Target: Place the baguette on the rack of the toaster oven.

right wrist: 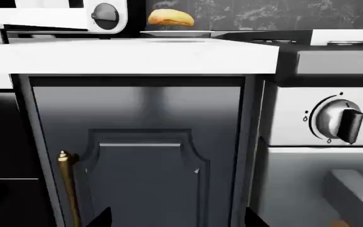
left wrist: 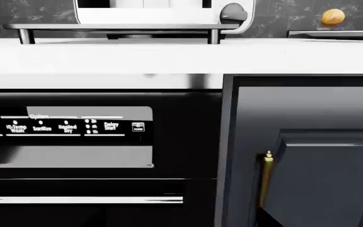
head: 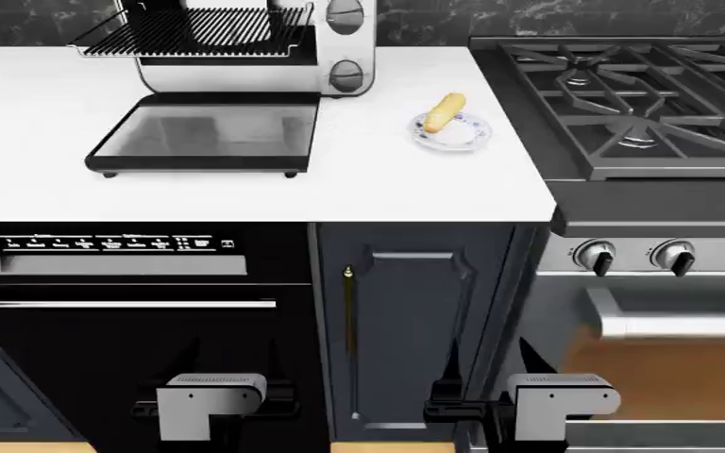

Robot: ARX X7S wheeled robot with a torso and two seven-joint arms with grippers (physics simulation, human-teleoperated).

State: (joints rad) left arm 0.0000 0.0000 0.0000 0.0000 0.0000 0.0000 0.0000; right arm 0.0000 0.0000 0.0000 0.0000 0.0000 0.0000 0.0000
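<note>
While plated, baguette far above claws

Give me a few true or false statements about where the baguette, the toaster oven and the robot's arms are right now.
1. The baguette lies on a small plate. True.
2. The toaster oven door is shut. False: the door is folded down flat on the counter.
3. The rack is pulled out and holds no bread. True.
4. The right gripper holds the baguette. False: both arms hang low before the cabinets, away from it.
5. The plate sits on the stove. False: it sits on the white counter.
</note>
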